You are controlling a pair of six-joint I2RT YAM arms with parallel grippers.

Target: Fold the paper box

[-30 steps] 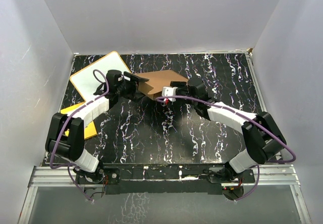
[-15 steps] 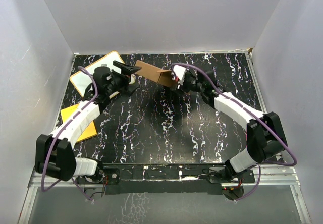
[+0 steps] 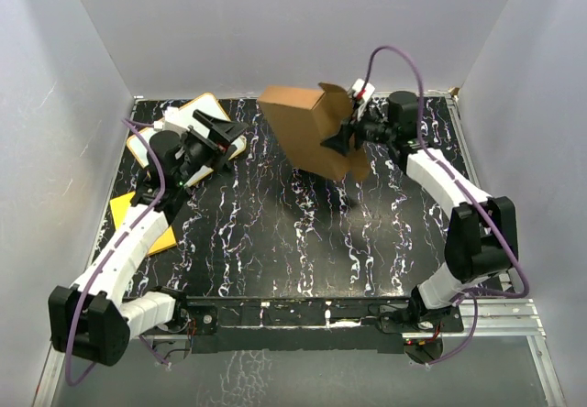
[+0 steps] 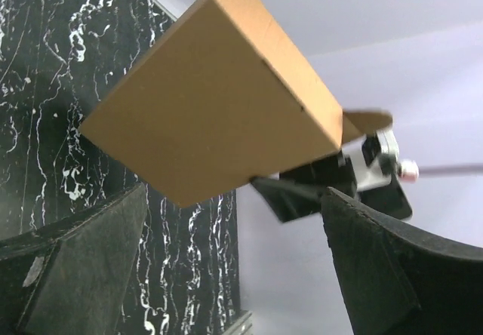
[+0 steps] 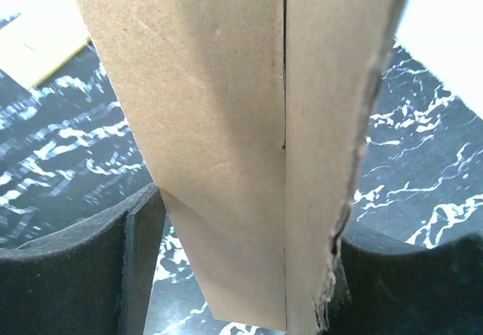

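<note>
R gripper (image 3: 341, 140) clenched on paper box (image 3: 307, 137). Box held off table (image 3: 275, 242), tilted, above far edge, right of centre. R wrist view: brown panel w/ crease line (image 5: 249, 161) pinched between fingers (image 5: 75, 275), ragged edge at right side. L gripper (image 3: 231, 135) released, fingers (image 4: 83, 259) spread, nothing between; near box, no contact. White board w/ orange rim (image 3: 204, 114) at far-left corner. Orange-yellow sheet (image 3: 163, 239) at left edge.

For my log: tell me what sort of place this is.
Likely a robot test cell: plain white walls around a black marbled table, two arms bolted at its near edge, right pincer holding a cardboard box aloft.
</note>
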